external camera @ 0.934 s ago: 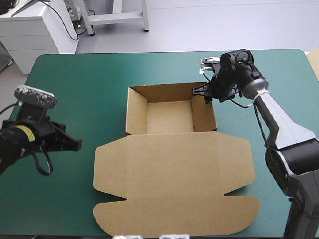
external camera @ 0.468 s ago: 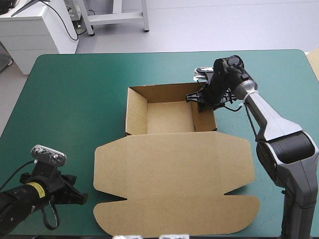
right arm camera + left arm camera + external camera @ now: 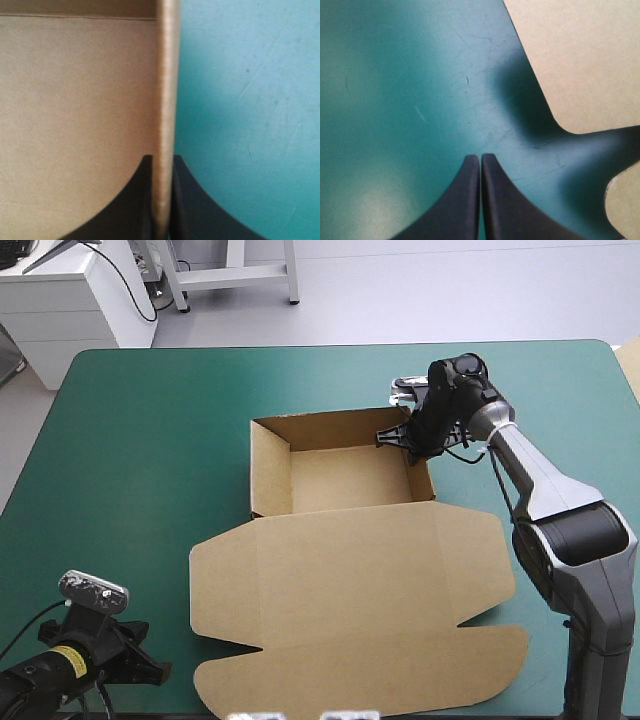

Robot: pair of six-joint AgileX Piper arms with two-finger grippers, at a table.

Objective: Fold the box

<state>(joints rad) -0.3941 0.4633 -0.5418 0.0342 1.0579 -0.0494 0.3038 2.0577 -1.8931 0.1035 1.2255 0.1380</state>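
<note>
The brown box (image 3: 345, 475) stands at the table's middle as an open tray with its walls raised. Its lid (image 3: 350, 590) lies flat toward the front edge. My right gripper (image 3: 405, 437) is at the middle of the tray's right wall. In the right wrist view the gripper (image 3: 161, 159) is shut on that wall (image 3: 166, 90), one finger inside the tray and one outside. My left gripper (image 3: 150, 670) sits low at the table's front left corner, apart from the box. It is shut (image 3: 480, 157) over bare cover, with the lid's rounded flap (image 3: 580, 60) ahead of it.
The teal-green cover (image 3: 150, 440) lies bare to the left of the box and along the far edge. The lid's front flap reaches close to the table's front edge. A pale brown edge (image 3: 632, 360) shows beyond the far right corner.
The left arm has drawn back from the table's left side to its front left corner. The right gripper moved in onto the tray's right wall. The box has shifted and turned slightly.
</note>
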